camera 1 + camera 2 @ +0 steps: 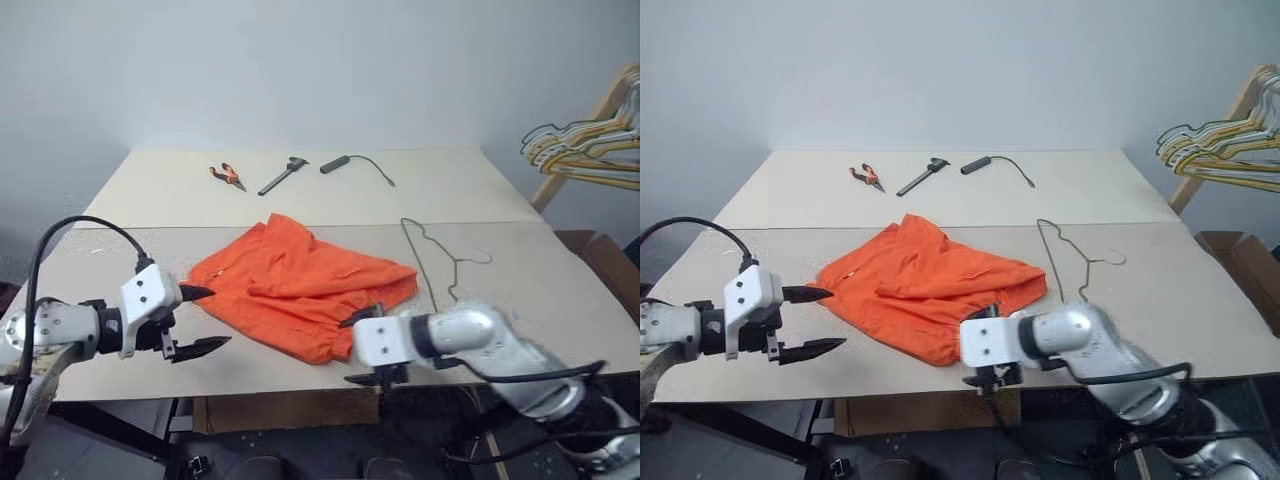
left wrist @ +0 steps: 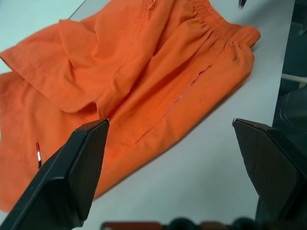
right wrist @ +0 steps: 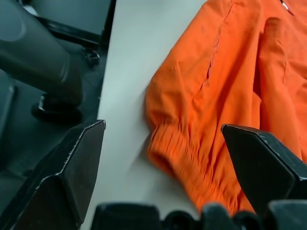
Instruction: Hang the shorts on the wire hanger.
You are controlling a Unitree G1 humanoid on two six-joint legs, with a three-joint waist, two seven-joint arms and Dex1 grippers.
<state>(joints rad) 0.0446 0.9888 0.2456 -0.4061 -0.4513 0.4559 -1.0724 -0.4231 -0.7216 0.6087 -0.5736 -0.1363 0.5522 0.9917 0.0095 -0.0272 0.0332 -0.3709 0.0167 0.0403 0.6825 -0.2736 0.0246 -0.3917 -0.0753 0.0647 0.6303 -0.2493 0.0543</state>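
Shorts point(image 1: 300, 285) lying crumpled mid-tabletop point(image 1: 560, 290), wire hanger point(image 1: 437, 262) lying flat just beside them, left hand point(image 1: 200, 320) hovering fingers apart near cloth edge, right hand point(image 1: 982, 350) gaping over gathered waistband, gripping nothing

Soft, even light fills the room without glare. Faint shadows lie under the shorts point(image 1: 300, 285). Near gripper fingers point(image 2: 72, 177) look slightly blurred.

matt orange cloth shorts point(image 1: 300, 285), thin grey metal wire hanger point(image 1: 430, 255), smooth matt table point(image 1: 560, 290)
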